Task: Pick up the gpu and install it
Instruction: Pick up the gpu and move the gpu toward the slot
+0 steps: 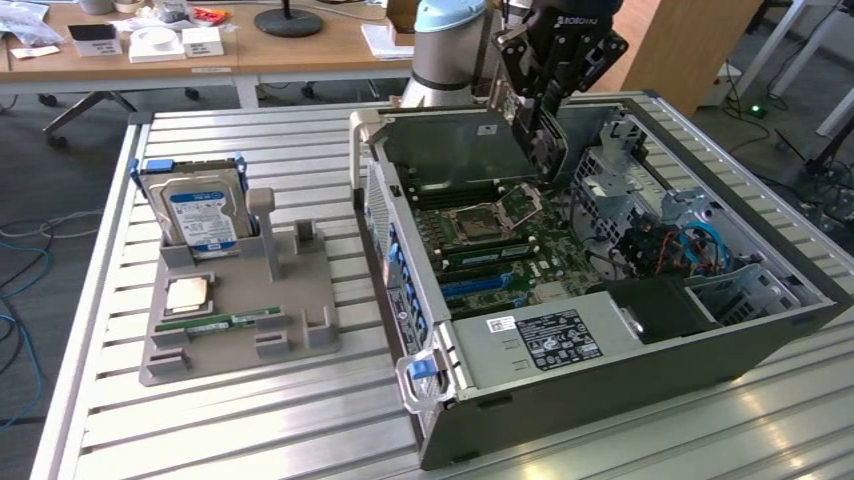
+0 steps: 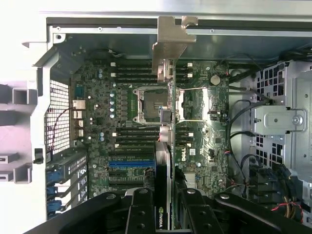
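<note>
Gripper (image 1: 539,108) sits upper middle of the exterior frame, over the open computer case (image 1: 601,400). Jaws are narrowed onto the gpu (image 2: 168,146), with 1 finger (image 2: 140,209) on each face. The card is held edge-on above the motherboard (image 2: 122,146), crossing the CPU socket (image 2: 148,105), its pale bracket (image 2: 170,46) toward the case wall. The parts tray (image 1: 227,350) at the exterior view's left carries 1 hard drive (image 1: 200,215) and 1 memory stick (image 1: 220,322).

The arm (image 1: 447,45) is a silver-grey tube capped in pale blue. Its pincer (image 2: 165,197) is black, with white lettering and round pivot pins along the linkages.
</note>
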`<state>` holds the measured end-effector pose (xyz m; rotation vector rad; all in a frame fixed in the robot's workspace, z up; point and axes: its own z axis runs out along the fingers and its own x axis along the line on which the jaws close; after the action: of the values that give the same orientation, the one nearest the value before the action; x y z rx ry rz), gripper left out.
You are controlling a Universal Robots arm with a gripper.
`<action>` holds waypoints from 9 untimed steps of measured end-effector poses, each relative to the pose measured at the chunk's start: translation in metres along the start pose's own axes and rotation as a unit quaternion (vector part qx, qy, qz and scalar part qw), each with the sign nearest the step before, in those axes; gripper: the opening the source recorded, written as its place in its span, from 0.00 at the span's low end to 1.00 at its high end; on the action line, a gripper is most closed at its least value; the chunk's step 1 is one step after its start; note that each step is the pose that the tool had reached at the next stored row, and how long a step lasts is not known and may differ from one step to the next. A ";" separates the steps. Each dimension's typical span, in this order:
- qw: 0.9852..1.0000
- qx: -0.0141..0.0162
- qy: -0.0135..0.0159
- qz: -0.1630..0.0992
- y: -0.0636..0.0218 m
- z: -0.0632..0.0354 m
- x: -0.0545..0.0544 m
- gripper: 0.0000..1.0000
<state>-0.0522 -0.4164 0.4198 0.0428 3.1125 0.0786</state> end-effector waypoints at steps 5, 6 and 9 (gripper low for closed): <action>1.000 0.000 0.000 0.000 0.0001 0.0002 -0.003 0.26; 1.000 0.000 0.000 0.000 0.0002 0.0002 -0.005 0.26; 1.000 0.000 0.000 0.000 0.0003 0.0004 -0.011 0.26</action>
<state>-0.0410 -0.4164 0.4198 0.0427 3.1125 0.0785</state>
